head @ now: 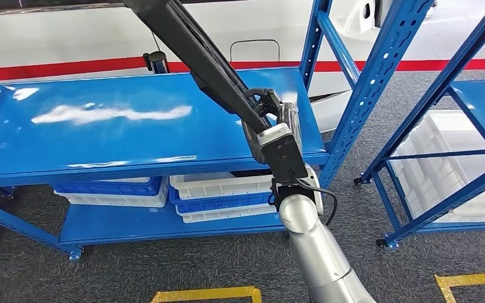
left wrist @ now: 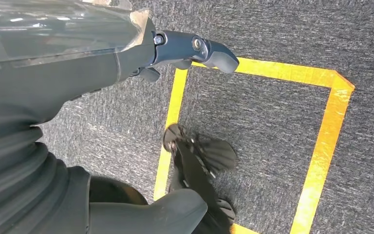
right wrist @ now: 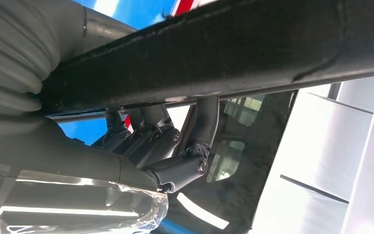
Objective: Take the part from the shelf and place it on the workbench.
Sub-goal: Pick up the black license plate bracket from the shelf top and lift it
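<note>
The right hand (head: 271,117) is gripping a long black bar (head: 196,53), the part, over the right end of the blue shelf top (head: 101,126). In the head view the bar is slanting from the hand up toward eleven o'clock, running past the top edge of the picture, and it is hanging above the shelf surface rather than lying on it. In the right wrist view the dark fingers (right wrist: 175,170) are curling up around the underside of the bar (right wrist: 233,53), which is crossing the whole picture, so the hold is a closed wrap around the part. The silver right arm (head: 319,252) is rising from five o'clock to the hand.

The left hand (left wrist: 126,53) is hanging over grey carpet (left wrist: 263,29), its fingers (left wrist: 209,51) stretching out straight and holding nothing. Below them a yellow tape square (left wrist: 321,141) is marking the floor.

Under the shelf top, at six o'clock from the middle of the shelf, white and blue trays (head: 218,192) are sitting stacked on the lower level, with another stack (head: 110,189) to their nine o'clock. At three o'clock in the head view a second blue rack (head: 467,126) is standing, with a large white crate (head: 455,164) inside it. Behind the shelf a white wall with a red stripe (head: 69,66) is running across.
</note>
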